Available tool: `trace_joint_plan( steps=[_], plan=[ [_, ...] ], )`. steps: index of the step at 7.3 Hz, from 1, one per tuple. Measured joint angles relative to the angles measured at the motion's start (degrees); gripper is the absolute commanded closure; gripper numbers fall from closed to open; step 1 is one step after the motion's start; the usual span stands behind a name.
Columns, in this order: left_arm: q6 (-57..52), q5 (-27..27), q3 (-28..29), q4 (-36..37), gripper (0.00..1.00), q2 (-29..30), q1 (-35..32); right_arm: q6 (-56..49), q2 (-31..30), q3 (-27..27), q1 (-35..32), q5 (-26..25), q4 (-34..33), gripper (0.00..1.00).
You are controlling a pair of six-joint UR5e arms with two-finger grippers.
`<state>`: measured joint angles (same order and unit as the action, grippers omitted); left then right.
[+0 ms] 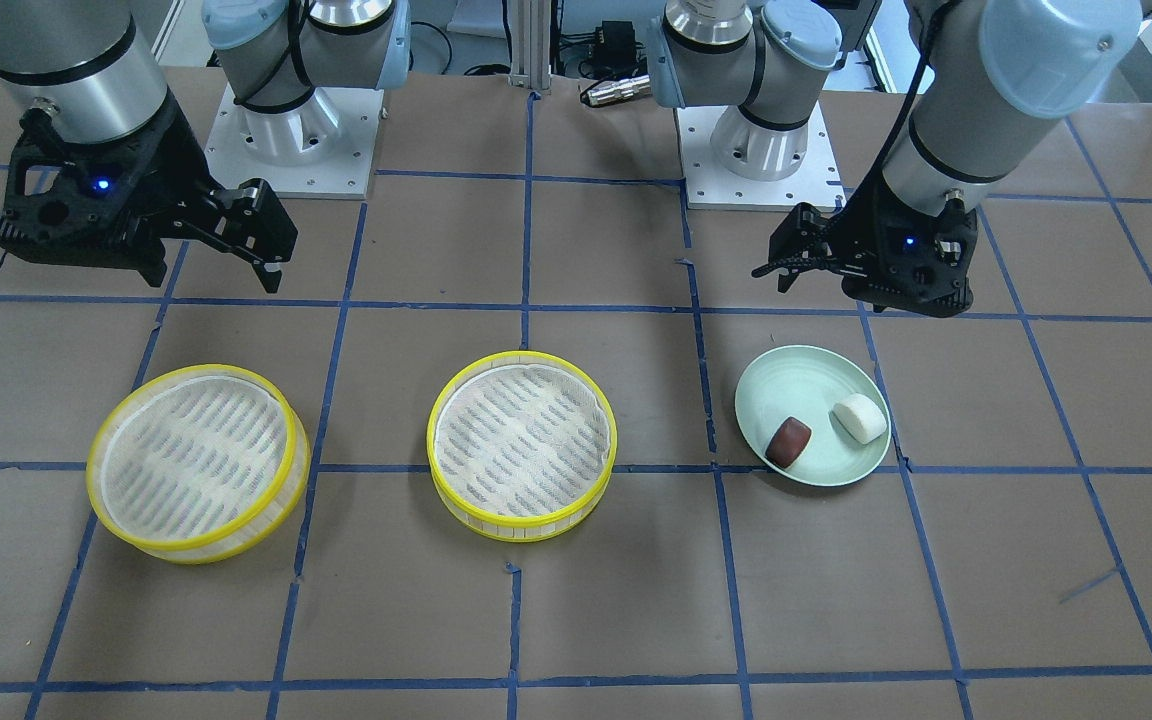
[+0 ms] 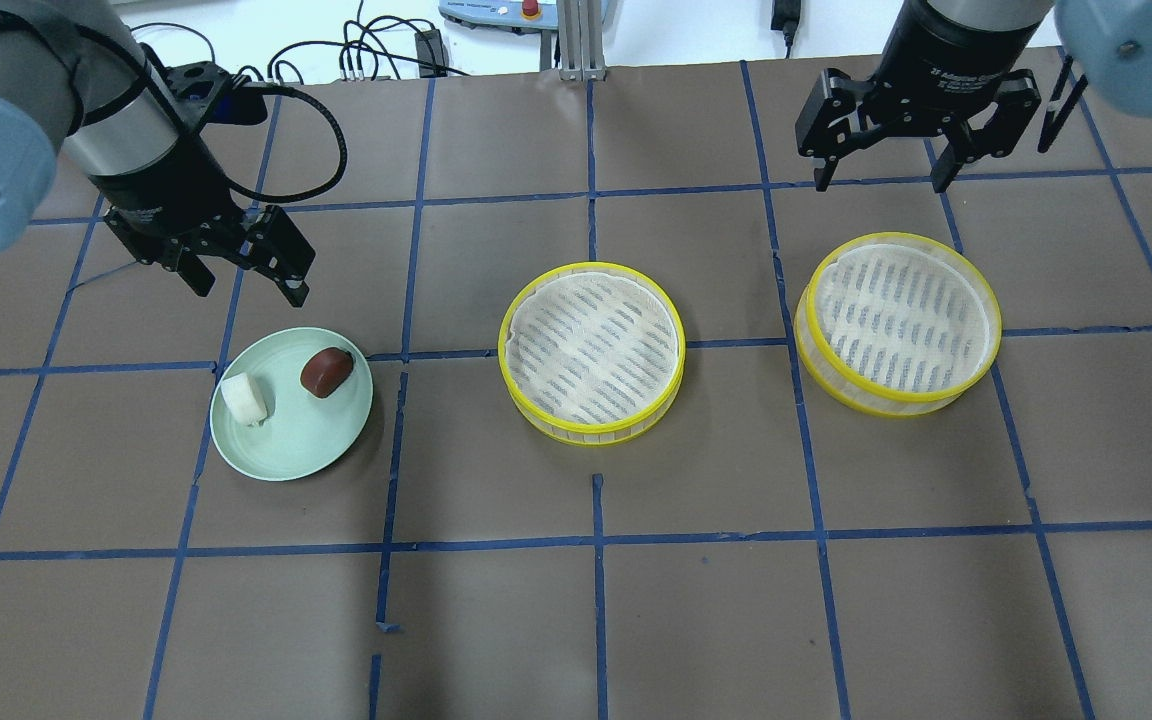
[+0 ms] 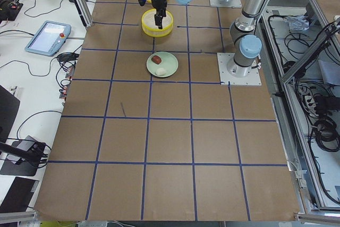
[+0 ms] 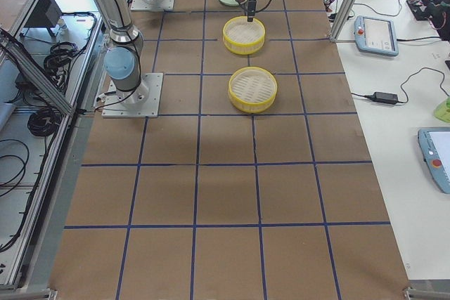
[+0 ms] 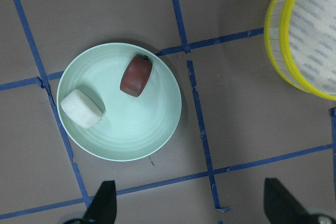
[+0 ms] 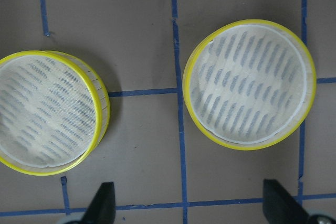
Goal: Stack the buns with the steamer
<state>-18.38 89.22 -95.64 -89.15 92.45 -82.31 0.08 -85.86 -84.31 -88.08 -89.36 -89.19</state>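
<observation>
Left claw [image 2: 248, 285]: spread wide and holding nothing, raised above the counter [image 2: 696, 600] on the robot-base side of the plate [image 2: 286, 455]; touches neither the plate nor the buns.
Right claw [image 2: 880, 180]: also spread wide and holding nothing, raised above the counter on the base side of the outer steamer [image 2: 898, 318].
Plate: pale green, flat on the counter at the robot's left end of the row.
White bun [image 2: 244, 398]: on the plate, on the side away from the steamers.
Brown bun [image 2: 326, 371]: on the plate, on the side nearer the steamers; near the white bun but not touching it.
Middle steamer [image 2: 591, 345]: yellow rim, pale slotted liner showing; stands on the counter between the plate and the outer steamer, apart from both.
Outer steamer: same yellow rim and liner, at the robot's right end of the row.
Counter: brown, marked into squares with blue tape.
</observation>
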Motion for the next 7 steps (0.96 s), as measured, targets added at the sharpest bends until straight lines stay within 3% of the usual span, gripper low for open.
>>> trace_joint_plan(
  steps=[3,4,6,7],
  plan=[
    [-7.5,0.0,-13.2,17.0,0.03,2.1,8.4,-15.7,2.8,-3.8,11.1,-0.1,-2.7,0.0],
    [-10.3,0.0,-16.1,22.7,0.02,4.0,10.2,-19.2,4.2,-8.1,13.9,-0.3,-8.4,0.0],
    [-12.1,0.4,-17.6,29.5,0.05,9.5,11.8,-24.2,8.4,-18.7,17.7,-0.5,-26.0,0.0],
    [-12.2,0.8,-17.7,31.8,0.24,12.0,12.2,-26.7,11.0,-22.2,19.2,-0.5,-33.5,0.01]
  ],
)
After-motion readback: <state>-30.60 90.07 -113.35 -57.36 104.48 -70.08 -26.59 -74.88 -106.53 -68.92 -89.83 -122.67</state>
